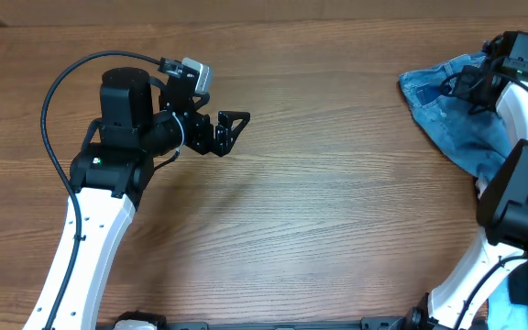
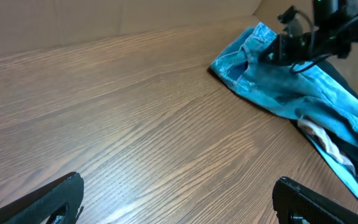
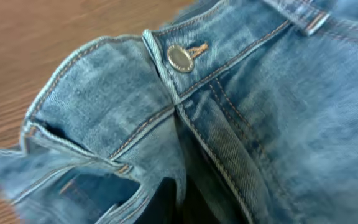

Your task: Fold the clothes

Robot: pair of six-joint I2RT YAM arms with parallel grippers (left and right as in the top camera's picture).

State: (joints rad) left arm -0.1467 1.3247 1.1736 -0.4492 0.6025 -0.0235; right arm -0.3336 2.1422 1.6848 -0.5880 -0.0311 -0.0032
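The light-blue denim jeans [image 1: 452, 119] lie bunched at the far right edge of the wooden table. My right gripper [image 1: 470, 84] is down on their waistband. In the right wrist view the waistband with its metal button [image 3: 180, 58] fills the frame, and denim [image 3: 260, 124] wraps round a dark finger [image 3: 173, 205]. The gripper looks shut on the fabric. My left gripper [image 1: 232, 128] is open and empty above bare wood at left centre, far from the jeans. The left wrist view shows its two fingertips [image 2: 179, 199] wide apart, with the jeans [image 2: 272, 93] and right gripper [image 2: 283, 48] beyond.
The wooden table [image 1: 319, 211] spreads between the arms. A white cloth shows at the jeans' edge. More blue fabric [image 1: 521, 298] lies on the table's right side by the right arm's base. A black cable [image 1: 58, 92] loops over the left arm.
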